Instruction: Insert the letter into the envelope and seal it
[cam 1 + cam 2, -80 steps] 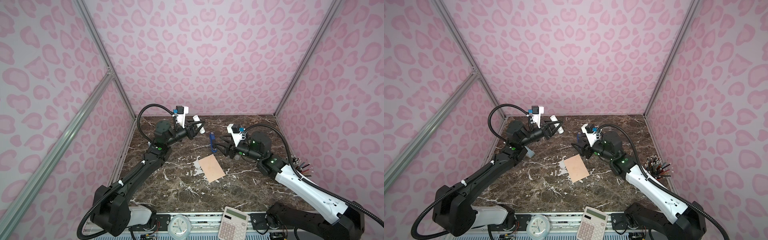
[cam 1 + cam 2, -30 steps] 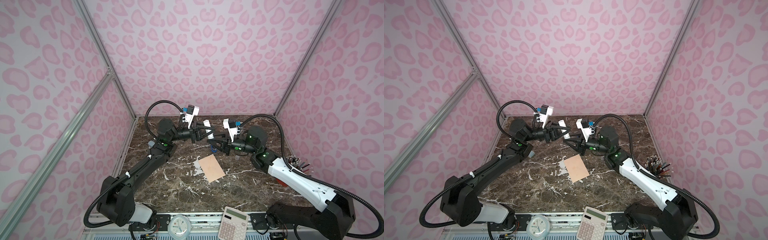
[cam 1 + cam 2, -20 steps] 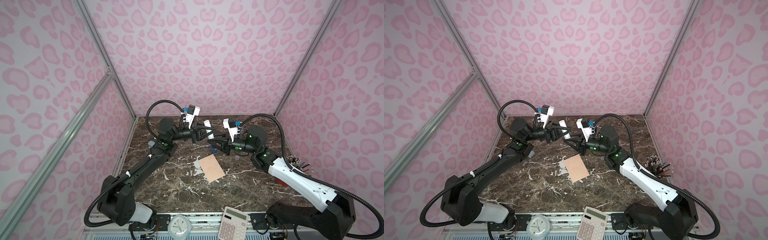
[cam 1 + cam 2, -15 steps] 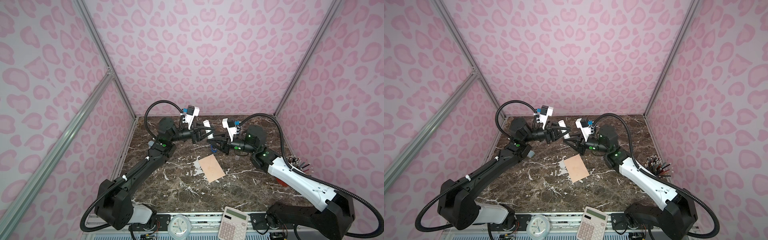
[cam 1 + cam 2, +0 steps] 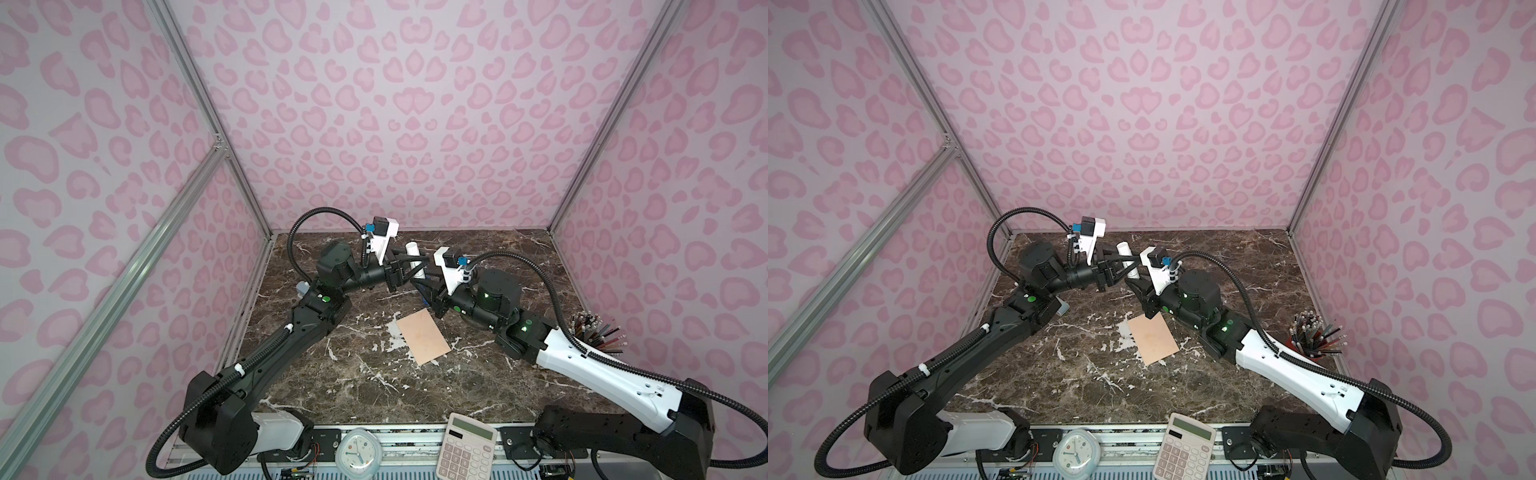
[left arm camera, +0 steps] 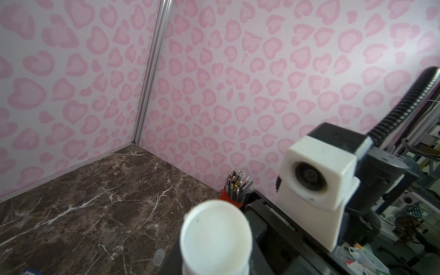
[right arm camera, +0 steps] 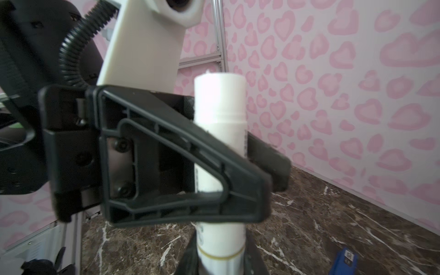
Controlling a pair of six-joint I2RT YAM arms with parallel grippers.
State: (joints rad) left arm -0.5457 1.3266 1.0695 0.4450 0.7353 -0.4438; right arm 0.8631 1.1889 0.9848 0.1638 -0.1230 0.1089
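The peach envelope (image 5: pixel 424 336) (image 5: pixel 1153 337) lies flat near the table's middle, flap not showing. The letter is out of view. Both grippers meet in the air behind the envelope on one white glue stick (image 5: pixel 414 253) (image 5: pixel 1126 254). My left gripper (image 5: pixel 415 266) (image 6: pixel 215 258) is shut on the tube's middle; its black fingers (image 7: pixel 190 154) cross the right wrist view. My right gripper (image 5: pixel 1136 284) (image 7: pixel 220 262) is shut on the tube's lower end (image 7: pixel 220 240), one jaw on each side. The tube's round end (image 6: pixel 215 235) faces the left wrist camera.
A red cup of pencils (image 5: pixel 594 332) (image 5: pixel 1312 336) stands at the right edge. A calculator (image 5: pixel 465 446) and a small clock (image 5: pixel 357 455) sit on the front rail. A blue item (image 7: pixel 342 259) and a small clear cap (image 6: pixel 159 257) lie on the marble.
Earlier the grippers were apart, the left one holding the glue stick at the back left. They have come together at the back middle. Over the last second both arms shift and tilt a little.
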